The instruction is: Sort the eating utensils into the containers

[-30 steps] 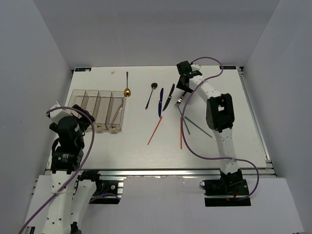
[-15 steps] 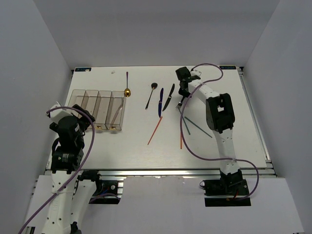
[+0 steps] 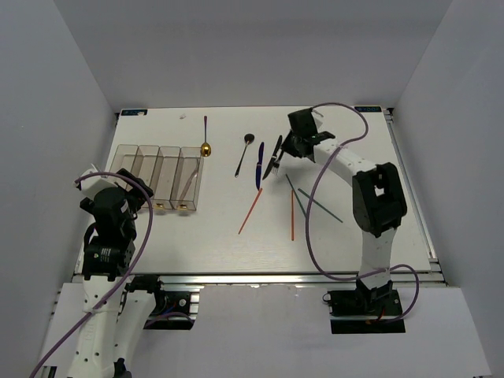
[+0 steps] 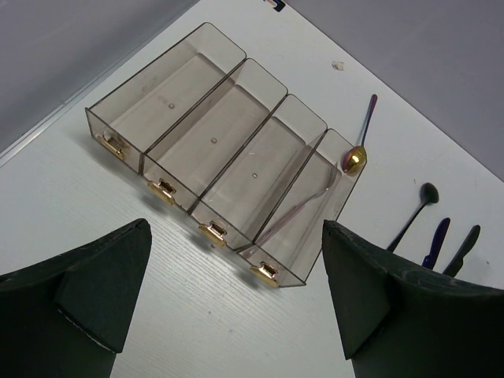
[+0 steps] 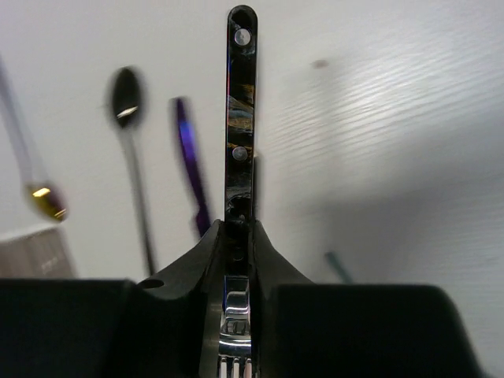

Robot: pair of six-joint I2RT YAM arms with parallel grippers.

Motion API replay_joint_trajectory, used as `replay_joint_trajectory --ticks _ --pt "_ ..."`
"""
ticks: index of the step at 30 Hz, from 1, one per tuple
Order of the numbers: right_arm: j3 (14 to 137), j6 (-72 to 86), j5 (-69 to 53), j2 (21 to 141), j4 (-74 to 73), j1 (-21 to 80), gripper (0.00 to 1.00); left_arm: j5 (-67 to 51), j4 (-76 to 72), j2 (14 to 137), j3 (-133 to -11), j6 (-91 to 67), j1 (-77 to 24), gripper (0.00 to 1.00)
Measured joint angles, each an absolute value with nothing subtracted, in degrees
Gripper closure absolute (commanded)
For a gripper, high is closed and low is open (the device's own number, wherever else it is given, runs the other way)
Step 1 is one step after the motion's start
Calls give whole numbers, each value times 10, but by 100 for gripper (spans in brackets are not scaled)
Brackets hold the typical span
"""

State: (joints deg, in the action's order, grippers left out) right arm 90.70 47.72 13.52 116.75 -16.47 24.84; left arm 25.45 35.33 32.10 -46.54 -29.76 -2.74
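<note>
My right gripper [image 3: 285, 150] [image 5: 239, 236] is shut on a fork [image 5: 240, 94] with a dark marbled handle and silver tines, held above the table next to the black knife [image 3: 276, 146]. To their left lie the blue knife [image 3: 259, 164], the black spoon [image 3: 243, 155] and the gold-bowled purple-handled spoon [image 3: 205, 145]. Orange-red chopsticks [image 3: 250, 211] and teal chopsticks [image 3: 319, 203] lie nearer the front. The containers [image 3: 157, 177] [image 4: 213, 157] stand at the left, and a pinkish fork [image 4: 303, 209] lies in the rightmost bin. My left gripper [image 4: 236, 299] hangs open in front of them, holding nothing.
White walls close in the table on the left, back and right. The table's near edge is a metal rail [image 3: 252, 276]. A purple cable [image 3: 319, 236] loops along the right arm over the table. A small white speck [image 4: 338, 66] lies beyond the bins.
My right gripper has shut on the dark-handled fork and lifted it, shifting it left toward the black knife. The right arm has swung outward. The left arm has not moved.
</note>
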Motion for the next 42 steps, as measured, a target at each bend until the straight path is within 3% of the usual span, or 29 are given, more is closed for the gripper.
replay_joint_trajectory --ticks 5,14,23,31,34,38,42 --pt "891 473 117 1109 -78 355 100 255 354 321 -465 -298 -27 2" --pt "924 522 85 1211 48 525 100 261 354 313 -465 -298 -27 2" --pt "1040 564 104 1316 55 541 100 260 354 313 -465 -298 -28 2" --pt "1112 587 129 1339 53 539 100 259 354 310 -465 -298 -37 2" --pt "1136 592 128 1360 53 539 94 259 354 310 -465 -298 -40 2" --pt "1150 595 126 1385 42 539 64 259 354 309 -465 -298 -40 2" --pt "1152 594 124 1395 27 539 44 259 353 303 -465 -298 -42 2"
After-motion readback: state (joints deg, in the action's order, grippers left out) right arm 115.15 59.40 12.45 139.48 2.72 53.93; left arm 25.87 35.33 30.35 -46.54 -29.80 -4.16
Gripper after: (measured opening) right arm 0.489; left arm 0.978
